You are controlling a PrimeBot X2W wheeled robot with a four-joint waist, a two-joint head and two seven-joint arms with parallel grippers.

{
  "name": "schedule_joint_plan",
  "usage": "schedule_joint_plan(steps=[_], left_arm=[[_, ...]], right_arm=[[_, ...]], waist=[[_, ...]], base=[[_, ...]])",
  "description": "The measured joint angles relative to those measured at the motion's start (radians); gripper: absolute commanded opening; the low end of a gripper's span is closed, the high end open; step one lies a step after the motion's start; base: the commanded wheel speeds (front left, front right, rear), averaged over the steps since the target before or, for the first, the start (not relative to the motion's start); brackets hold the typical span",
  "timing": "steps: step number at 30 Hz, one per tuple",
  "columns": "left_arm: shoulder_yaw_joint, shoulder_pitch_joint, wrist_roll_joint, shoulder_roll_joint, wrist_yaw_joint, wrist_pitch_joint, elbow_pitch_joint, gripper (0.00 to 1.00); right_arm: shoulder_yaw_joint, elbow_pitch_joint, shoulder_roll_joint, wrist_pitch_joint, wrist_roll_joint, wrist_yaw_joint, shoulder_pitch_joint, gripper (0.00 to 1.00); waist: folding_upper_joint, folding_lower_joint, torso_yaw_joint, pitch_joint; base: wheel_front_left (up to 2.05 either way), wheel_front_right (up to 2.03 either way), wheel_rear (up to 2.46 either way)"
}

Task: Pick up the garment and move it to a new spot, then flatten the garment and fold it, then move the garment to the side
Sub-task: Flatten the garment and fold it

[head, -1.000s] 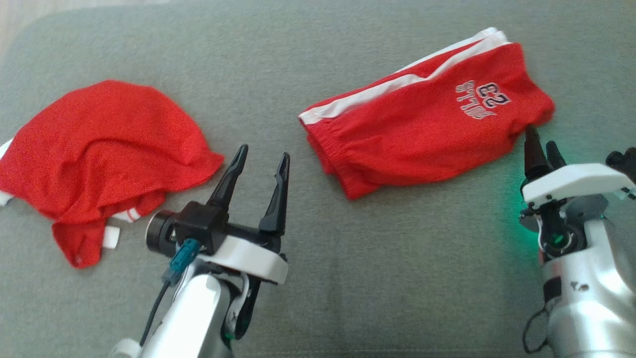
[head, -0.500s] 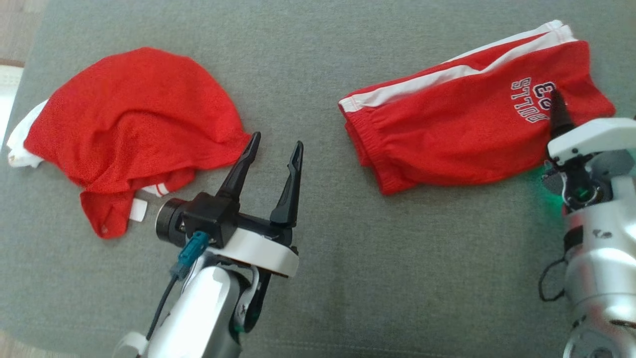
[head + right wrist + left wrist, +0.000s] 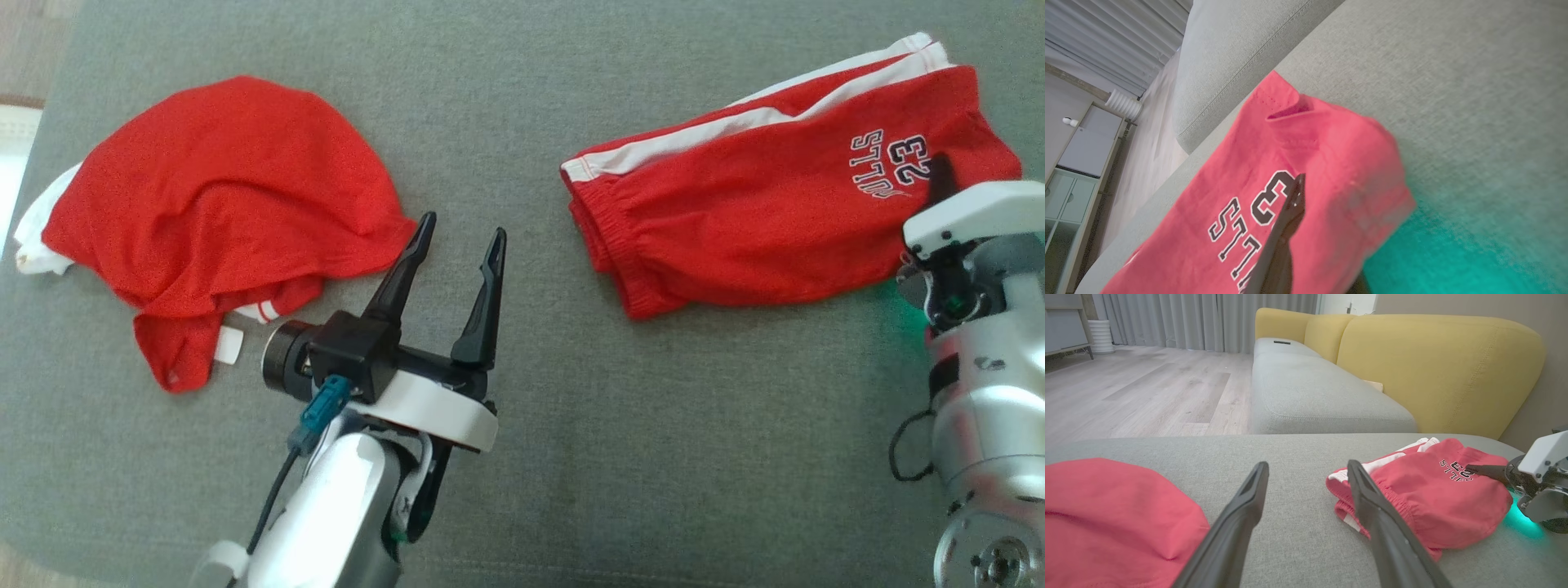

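yellow backrest [image 3: 1437, 371] beyond red shorts [image 3: 1433, 490], left wrist view

- Shorts [image 3: 735, 237] were matt red knit cloth.
- Shirt [image 3: 220, 196] was matt red cloth.
- Cushion [image 3: 653, 425] was rough grey woven fabric.
- Left gripper [image 3: 464, 224] was matt black plastic.

Looks like a home living room: long sofa [image 3: 1437, 371] with yellow back and grey seat, pale plank floor [image 3: 1147, 392], floor-length grey curtains [image 3: 1208, 318], glass-door cabinet [image 3: 1065, 200] against the wall.
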Motion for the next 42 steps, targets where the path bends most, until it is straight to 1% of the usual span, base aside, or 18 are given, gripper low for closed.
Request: schedule_joint_plan(steps=[5, 10, 11, 14, 20, 23, 27, 28, 29, 31, 33, 36, 40, 42], left_arm=[[0.007, 0.002, 0.000, 0.000, -0.001, 0.000, 0.005, 1.00], [0.020, 0.010, 0.000, 0.000, -0.004, 0.000, 0.013, 1.00], [0.021, 0.011, 0.000, 0.000, -0.010, 0.000, 0.015, 1.00], [0.023, 0.019, 0.000, 0.000, -0.011, 0.000, 0.016, 1.00], [0.023, 0.062, 0.000, 0.000, -0.011, 0.000, 0.015, 1.00], [0.024, 0.069, 0.000, 0.000, -0.011, 0.000, 0.015, 1.00], [0.034, 0.069, 0.000, 0.000, -0.010, 0.000, 0.001, 1.00], [0.036, 0.070, 0.000, 0.000, -0.011, 0.000, 0.001, 1.00], [0.036, 0.070, 0.000, 0.000, -0.011, 0.000, 0.001, 1.00], [0.040, 0.075, 0.000, 0.000, -0.011, 0.000, 0.002, 1.00], [0.045, 0.086, 0.000, 0.000, -0.019, 0.000, 0.003, 1.00], [0.051, 0.106, 0.000, 0.000, -0.020, 0.000, 0.006, 1.00], [0.053, 0.121, 0.000, 0.000, -0.028, 0.000, 0.012, 1.00], [0.055, 0.131, 0.000, 0.000, -0.029, 0.000, 0.013, 1.00]], right_arm=[[-0.035, 0.018, 0.001, -0.050, -0.009, 0.000, 0.024, 0.00], [-0.154, 0.077, -0.026, -0.109, -0.075, 0.000, 0.092, 0.00], [-0.177, 0.082, -0.033, -0.123, -0.096, 0.000, 0.105, 0.00], [-0.240, 0.088, -0.040, -0.155, -0.149, 0.000, 0.133, 0.00], [-0.303, 0.056, -0.014, -0.177, -0.209, 0.000, 0.132, 0.00], [-0.294, 0.031, 0.012, -0.177, -0.222, 0.000, 0.128, 0.00], [-0.221, 0.000, 0.041, -0.180, -0.215, 0.000, 0.122, 0.00], [-0.196, -0.009, 0.044, -0.182, -0.204, 0.000, 0.122, 0.00], [-0.196, -0.009, 0.044, -0.182, -0.204, 0.000, 0.122, 0.00], [-0.137, -0.021, 0.044, -0.184, -0.170, 0.000, 0.122, 0.00], [-0.049, -0.018, 0.043, -0.184, -0.101, 0.000, 0.123, 0.00], [0.114, -0.020, 0.044, -0.184, 0.028, 0.000, 0.128, 0.00], [0.305, -0.091, 0.044, -0.184, 0.177, 0.000, 0.179, 0.00], [0.379, -0.133, 0.044, -0.184, 0.235, 0.000, 0.224, 0.00]], waist=[[0.0000, 0.0000, -0.024, -0.031], [0.0000, 0.0000, -0.048, -0.072], [0.0000, 0.0000, -0.052, -0.081], [0.0000, 0.0000, -0.059, -0.105], [0.0000, 0.0000, -0.060, -0.127], [0.0000, 0.0000, -0.055, -0.134], [0.0000, 0.0000, -0.049, -0.149], [0.0000, 0.0000, -0.047, -0.154], [0.0000, 0.0000, -0.047, -0.154], [0.0000, 0.0000, -0.043, -0.166], [0.0000, 0.0000, -0.037, -0.179], [0.0000, 0.0000, -0.028, -0.200], [0.0000, 0.0000, -0.018, -0.228], [0.0000, 0.0000, -0.012, -0.239]], base=[[0.00, 0.00, 0.00], [0.00, 0.00, 0.00], [0.00, 0.00, 0.00], [0.00, 0.00, 0.00], [0.00, 0.00, 0.00], [0.00, 0.00, 0.00], [0.00, 0.00, 0.00], [0.00, 0.00, 0.00], [0.00, 0.00, 0.00], [0.00, 0.00, 0.00], [0.00, 0.00, 0.00], [0.00, 0.00, 0.00], [0.00, 0.00, 0.00], [0.00, 0.00, 0.00]])
